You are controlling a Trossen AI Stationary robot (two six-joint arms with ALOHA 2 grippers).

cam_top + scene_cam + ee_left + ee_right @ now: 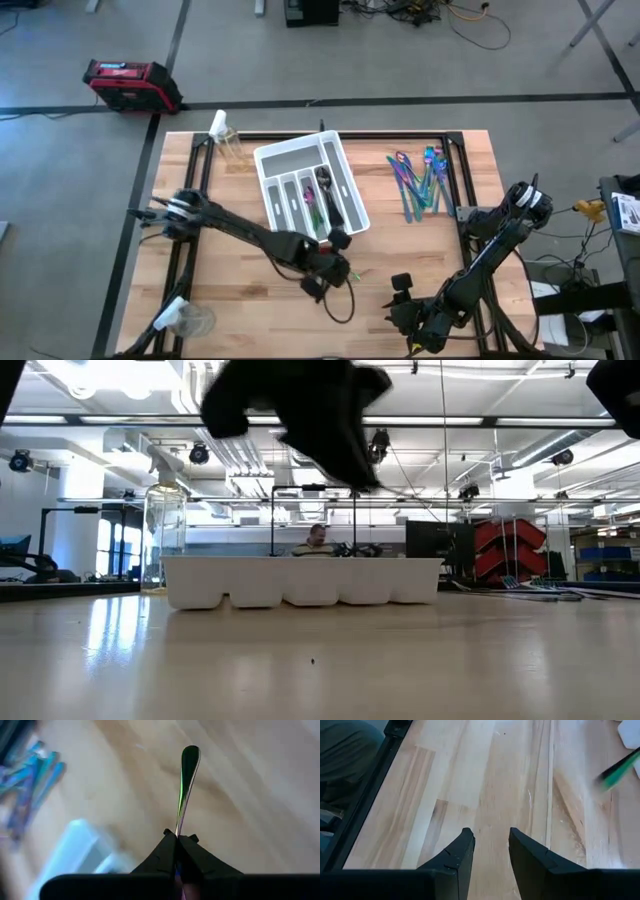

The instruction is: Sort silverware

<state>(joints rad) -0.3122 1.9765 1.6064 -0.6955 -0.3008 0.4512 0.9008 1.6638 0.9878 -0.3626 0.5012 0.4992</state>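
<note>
The left gripper (338, 262) hovers above the wooden table (240, 300), just off the near corner of the white cutlery tray (272, 158), with its arm reaching in from the table's left edge. Its fingers (167, 852) are pressed together on the slim handle of one iridescent spoon (186, 780), which projects straight forward from the fingertips and ends in a dark green, rounded handle tip; the spoon hangs clear of the table surface. The tray lies directly beyond this gripper, toward the far side of the table, and it already contains a dark utensil (324, 183) in one long compartment and an iridescent piece (311, 208) in the neighbouring compartment. The remaining loose silverware (420, 180) lies in a fanned pile on the bare wood, well apart from the left gripper, on the far right side past the tray. The right gripper (400, 296) waits low over the near part of the table, to the right of the left gripper, with its fingers (462, 852) spread and nothing between them. In the low view the tray (300, 580) stands across the middle of the table, and a clear spray bottle (165, 520) stands behind its left end.
</note>
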